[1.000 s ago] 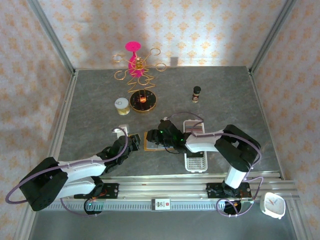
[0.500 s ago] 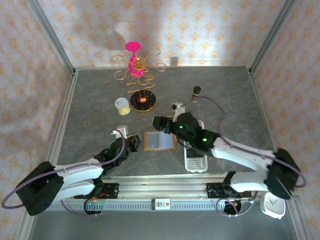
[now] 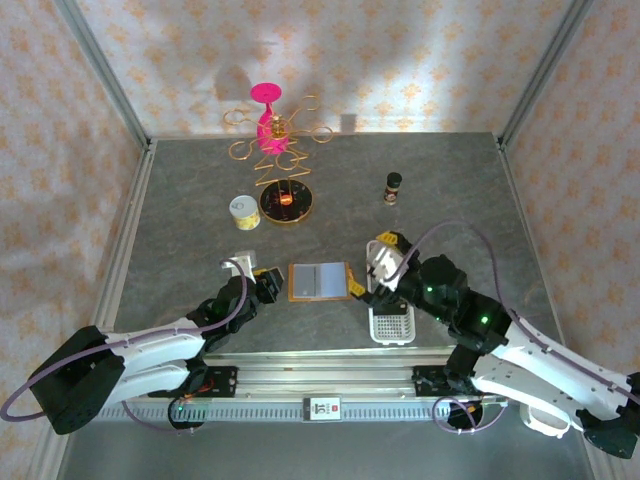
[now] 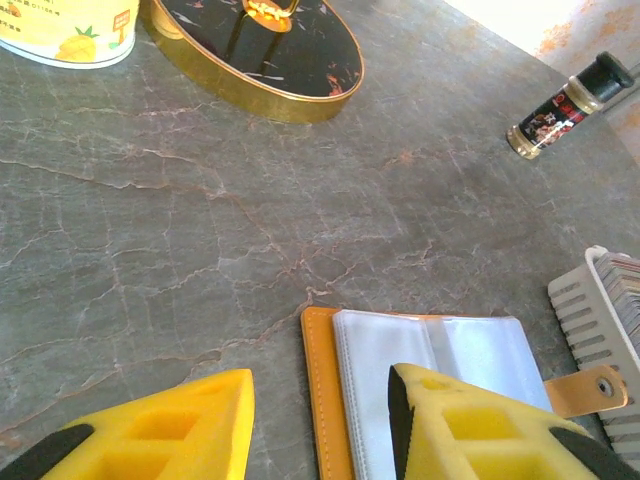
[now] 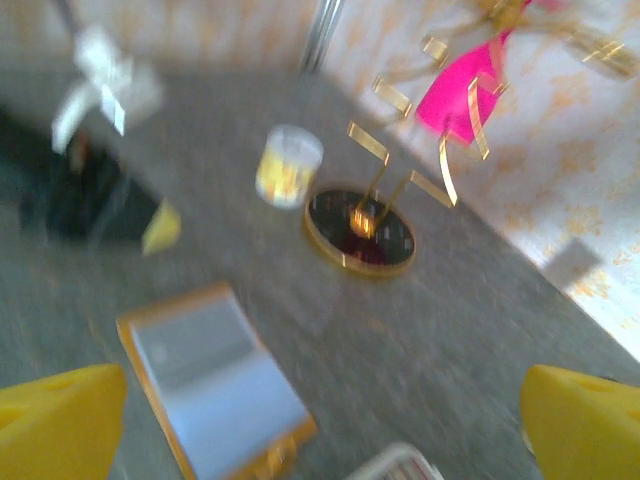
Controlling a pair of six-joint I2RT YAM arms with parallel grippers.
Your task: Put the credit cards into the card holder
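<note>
The card holder [image 3: 320, 281] lies open and flat on the grey table, orange rim around clear sleeves [image 4: 440, 350]. My left gripper [image 3: 266, 284] is at its left edge and open; the orange edge shows between the yellow fingers [image 4: 150, 430], and the right finger overlaps the sleeves. Nothing is pinched. My right gripper [image 3: 372, 266] hangs wide open and empty above the far end of the white tray [image 3: 392, 318], to the right of the holder [image 5: 215, 385]. Credit cards [image 4: 628, 290] stand on edge in that tray.
A gold-and-pink wire ornament [image 3: 272, 130] on a round black base [image 3: 286, 203] stands at the back, with a small can [image 3: 243, 211] beside it. A small dark bottle [image 3: 393, 186] stands at back right. A white clock [image 3: 546, 408] lies off the table's near right corner.
My right arm has pulled back from over the card holder to above the tray and its jaws have spread wide. The holder now lies uncovered. My left gripper has widened slightly in place.
</note>
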